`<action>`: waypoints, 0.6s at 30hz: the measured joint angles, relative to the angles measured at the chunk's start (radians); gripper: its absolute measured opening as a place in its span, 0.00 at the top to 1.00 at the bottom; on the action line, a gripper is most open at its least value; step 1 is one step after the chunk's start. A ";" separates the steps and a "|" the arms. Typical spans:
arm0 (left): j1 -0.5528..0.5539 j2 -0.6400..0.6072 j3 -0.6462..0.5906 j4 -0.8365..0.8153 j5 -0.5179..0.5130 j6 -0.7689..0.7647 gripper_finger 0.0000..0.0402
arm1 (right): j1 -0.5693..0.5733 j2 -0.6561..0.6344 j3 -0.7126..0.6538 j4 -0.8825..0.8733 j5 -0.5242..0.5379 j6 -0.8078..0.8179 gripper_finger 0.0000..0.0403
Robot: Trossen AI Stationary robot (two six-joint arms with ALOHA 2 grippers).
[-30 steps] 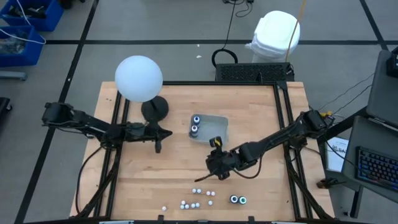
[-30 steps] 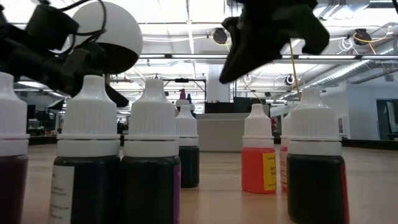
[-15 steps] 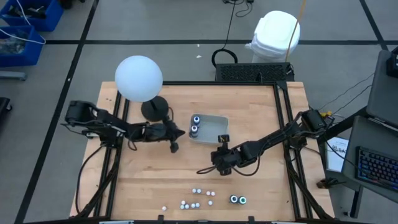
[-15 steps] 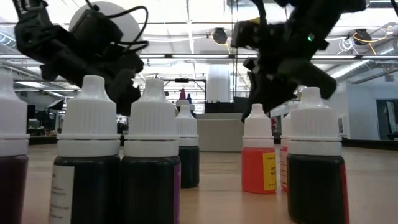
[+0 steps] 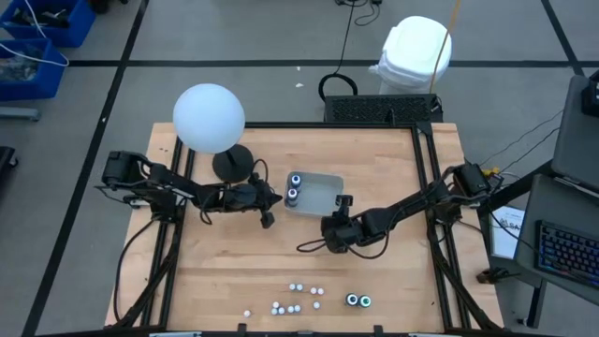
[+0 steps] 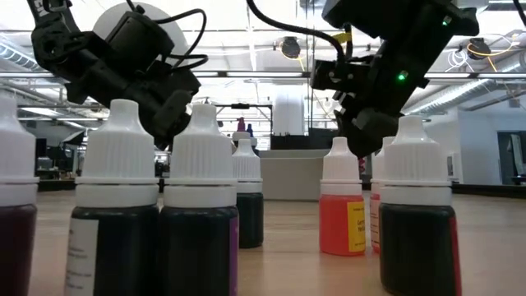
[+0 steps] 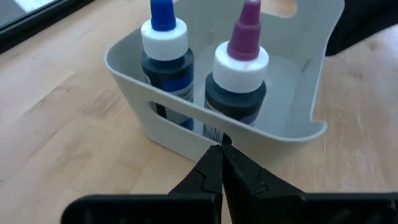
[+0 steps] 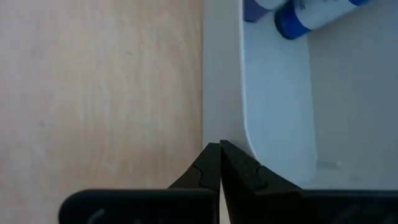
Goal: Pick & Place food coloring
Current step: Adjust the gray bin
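Observation:
A pale rectangular tray (image 5: 318, 198) stands mid-table with two food coloring bottles upright in its left end, one blue-tipped (image 7: 164, 46) and one purple-tipped (image 7: 239, 68). Several tiny white-capped bottles (image 5: 296, 298) and two dark round jars (image 5: 358, 300) stand near the table's front edge; the low view shows them close up (image 6: 197, 214). My left gripper (image 5: 267, 221) is shut, with its tips at the tray's left outer wall (image 7: 180, 134). My right gripper (image 5: 343, 201) is shut at the tray's near right corner. My left gripper's shut fingertips (image 7: 219, 152) point slanting down at the upper part of the tray's outer wall, below the purple-tipped bottle; I cannot tell whether they touch it. My right gripper's shut fingertips (image 8: 219, 149) sit over the tray's rim (image 8: 221, 81), pointing steeply down; I cannot tell whether they touch.
A white globe lamp (image 5: 209, 117) on a black base (image 5: 232, 165) stands at the far left, close behind my left arm. A dark cable (image 5: 314, 245) loops below my right gripper. Bare wood lies between the tray and the bottles near the front edge.
My left gripper has gone toward the table's right edge, up to the tray's left wall, mostly in the first half second. My right gripper has gone toward the far edge and down to the tray's near right corner, rolling as it went. The tray has kept its place.

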State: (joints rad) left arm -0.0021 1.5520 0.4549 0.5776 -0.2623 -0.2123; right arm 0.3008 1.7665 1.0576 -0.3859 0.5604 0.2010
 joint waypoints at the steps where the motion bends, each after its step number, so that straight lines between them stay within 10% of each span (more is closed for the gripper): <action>1: 0.000 0.000 0.000 -0.003 0.000 0.000 0.97 | -0.002 0.000 0.000 0.000 0.002 0.001 1.00; 18: 0.000 0.000 0.000 -0.004 0.033 -0.003 0.96 | -0.034 0.000 0.000 -0.026 0.021 0.056 1.00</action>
State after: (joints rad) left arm -0.0021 1.5520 0.4549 0.5732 -0.2291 -0.2153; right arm 0.2665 1.7668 1.0576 -0.4122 0.5812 0.2565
